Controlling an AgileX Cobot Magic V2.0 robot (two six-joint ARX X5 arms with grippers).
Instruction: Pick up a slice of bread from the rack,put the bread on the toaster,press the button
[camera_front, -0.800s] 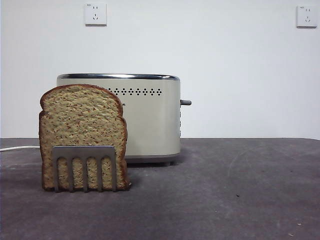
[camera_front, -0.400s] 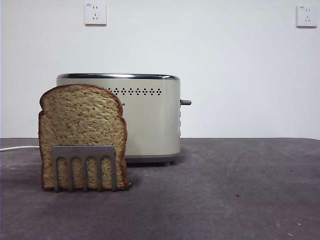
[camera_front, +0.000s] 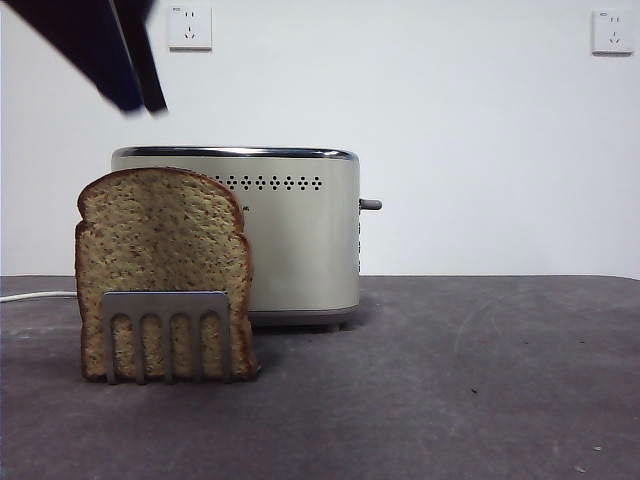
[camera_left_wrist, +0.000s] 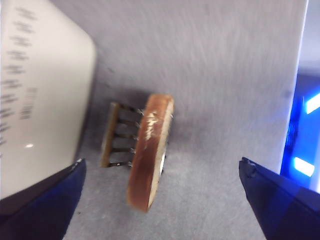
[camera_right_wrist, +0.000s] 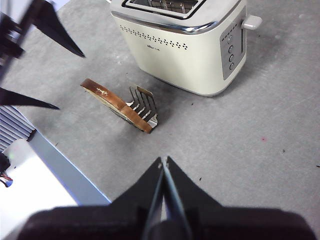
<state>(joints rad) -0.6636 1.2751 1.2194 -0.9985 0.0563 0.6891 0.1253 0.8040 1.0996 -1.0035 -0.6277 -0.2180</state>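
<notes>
Broadly, the dark grey table (camera_front: 480, 380) fills the lower part of the front view, with a white wall (camera_front: 480, 150) behind it carrying two sockets, one upper left (camera_front: 190, 27) and one upper right (camera_front: 613, 32). The cream toaster (camera_front: 300, 235) stands on the table left of centre, its chrome rim on top, a row of small dark vent holes along its near face and a lever (camera_front: 371, 204) sticking out of its right end. A white cord (camera_front: 35, 296) runs off toward the left edge. Nearer than the toaster and to its left, the slice of bread (camera_front: 160, 250) stands upright in the silver rack (camera_front: 167, 335), whose comb-like plate covers the slice's lower part; the slice overlaps the toaster's left part in this view and reaches nearly to its rim. From the right wrist view the slice sits at the rack's end away from the toaster, a gap between rack and toaster. The left gripper (camera_front: 128, 75) hangs in the upper left, above the bread and apart from it, its two jaws spread wide with nothing between them. The right gripper (camera_right_wrist: 163, 165) is held well back, above bare table, its jaws closed together on nothing.
</notes>
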